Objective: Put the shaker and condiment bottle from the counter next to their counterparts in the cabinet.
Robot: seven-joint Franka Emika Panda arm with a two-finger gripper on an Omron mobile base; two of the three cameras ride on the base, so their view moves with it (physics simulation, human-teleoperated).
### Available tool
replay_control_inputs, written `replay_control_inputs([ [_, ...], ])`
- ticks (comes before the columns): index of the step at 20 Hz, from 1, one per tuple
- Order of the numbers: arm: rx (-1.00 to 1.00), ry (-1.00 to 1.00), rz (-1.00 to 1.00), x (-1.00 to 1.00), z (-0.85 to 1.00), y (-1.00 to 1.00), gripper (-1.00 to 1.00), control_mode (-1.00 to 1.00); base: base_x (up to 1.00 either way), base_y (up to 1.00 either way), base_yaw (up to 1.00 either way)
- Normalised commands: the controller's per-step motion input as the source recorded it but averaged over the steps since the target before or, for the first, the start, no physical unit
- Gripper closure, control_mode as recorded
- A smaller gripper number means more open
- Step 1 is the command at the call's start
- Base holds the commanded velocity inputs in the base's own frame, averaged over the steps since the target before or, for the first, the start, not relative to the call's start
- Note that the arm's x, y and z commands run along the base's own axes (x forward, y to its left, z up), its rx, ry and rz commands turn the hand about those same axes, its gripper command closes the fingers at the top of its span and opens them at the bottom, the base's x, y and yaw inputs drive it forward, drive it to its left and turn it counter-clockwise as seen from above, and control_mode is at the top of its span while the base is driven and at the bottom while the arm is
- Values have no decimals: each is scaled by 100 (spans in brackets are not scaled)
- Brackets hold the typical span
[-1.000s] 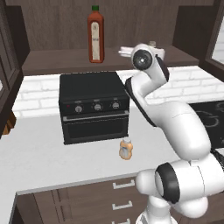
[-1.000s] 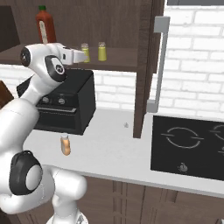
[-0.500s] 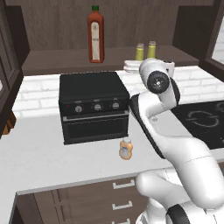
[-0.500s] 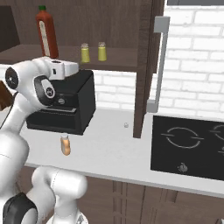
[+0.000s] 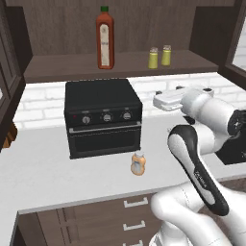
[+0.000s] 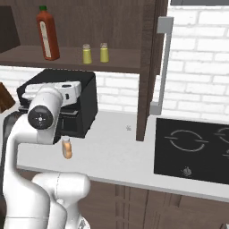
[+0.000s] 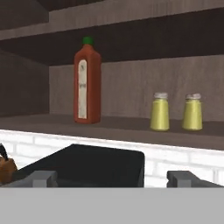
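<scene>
We see the condiment bottle (image 5: 138, 164) as a short, squat peach-orange bottle with a whitish cap and pale label; it stands upright on the white desk (image 5: 43, 178), just in front of the black toaster oven (image 5: 102, 116). Two yellow-green shakers with silvery caps stand just beside each other on the cabinet (image 5: 67, 65) shelf: the left shaker (image 5: 153, 58) and the right shaker (image 5: 166, 55). They look alike, and we cannot tell which one came from the desk. The tall red bottle (image 5: 104, 38) with a green cap stands well to their left on the same shelf.

In the right base view the robot's own arm covers part of the toaster oven, and the peach bottle (image 6: 66, 147) peeks out beside it. In the hand view the fingers (image 7: 40, 178) are cut off at the bottom edge; they stand spread wide with nothing between them.

Compared with a second ago, we find the hand has drawn back from the shelf and dropped lower, out in front of the toaster oven, while the bottles and shakers have stayed put.
</scene>
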Motion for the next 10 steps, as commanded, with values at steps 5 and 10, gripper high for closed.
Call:
replay_control_inputs([
  [5,1,-2,28,-29,-4,0,-100,-100,0,0,0],
  [10,-1,10,33,-65,-72,0,-100,-100,0,0,0],
])
